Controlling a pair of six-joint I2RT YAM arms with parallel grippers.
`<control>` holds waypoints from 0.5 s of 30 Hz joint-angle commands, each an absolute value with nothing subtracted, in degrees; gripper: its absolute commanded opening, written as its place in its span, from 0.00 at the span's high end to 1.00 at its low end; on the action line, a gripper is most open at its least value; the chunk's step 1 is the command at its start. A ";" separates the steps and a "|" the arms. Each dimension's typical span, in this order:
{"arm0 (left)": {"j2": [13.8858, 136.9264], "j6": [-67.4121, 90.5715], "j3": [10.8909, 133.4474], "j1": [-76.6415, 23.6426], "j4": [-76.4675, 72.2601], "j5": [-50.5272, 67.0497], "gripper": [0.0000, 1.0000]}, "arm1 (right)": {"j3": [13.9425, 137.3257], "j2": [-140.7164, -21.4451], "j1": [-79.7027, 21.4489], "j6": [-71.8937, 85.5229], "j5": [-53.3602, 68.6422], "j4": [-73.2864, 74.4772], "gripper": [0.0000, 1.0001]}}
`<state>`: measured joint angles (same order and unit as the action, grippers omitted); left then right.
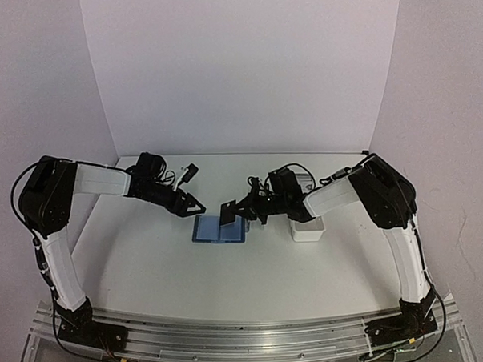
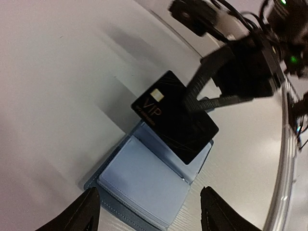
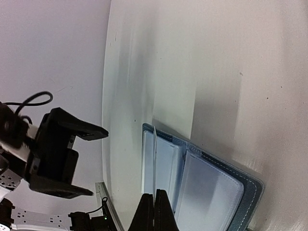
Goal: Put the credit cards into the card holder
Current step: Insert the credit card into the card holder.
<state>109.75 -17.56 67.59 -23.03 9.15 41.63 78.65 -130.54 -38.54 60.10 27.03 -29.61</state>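
The blue card holder (image 1: pixel 220 230) lies open on the table, its light blue inside up. It also shows in the left wrist view (image 2: pixel 149 180) and the right wrist view (image 3: pixel 211 187). My right gripper (image 1: pixel 243 207) is shut on a black credit card (image 1: pixel 228 212) marked VIP (image 2: pixel 173 113) and holds it tilted just above the holder's right half. In the right wrist view the card shows edge-on (image 3: pixel 154 163) between the shut fingers (image 3: pixel 155 211). My left gripper (image 1: pixel 192 205) is open and empty just left of the holder, with its fingers (image 2: pixel 82 216) up by the holder's back left corner.
A long white tray (image 1: pixel 308 228) stands right of the holder, under the right arm. White walls close off the back and both sides. The left gripper (image 3: pixel 62 154) shows at the left of the right wrist view.
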 commanded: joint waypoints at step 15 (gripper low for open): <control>120.73 34.70 64.70 -18.46 10.81 44.71 0.26 | 75.53 -131.22 -39.22 59.71 28.24 -34.54 1.00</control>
<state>115.39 30.61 66.32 -18.06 8.67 43.24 75.83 -130.56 -38.94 60.10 27.29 -30.98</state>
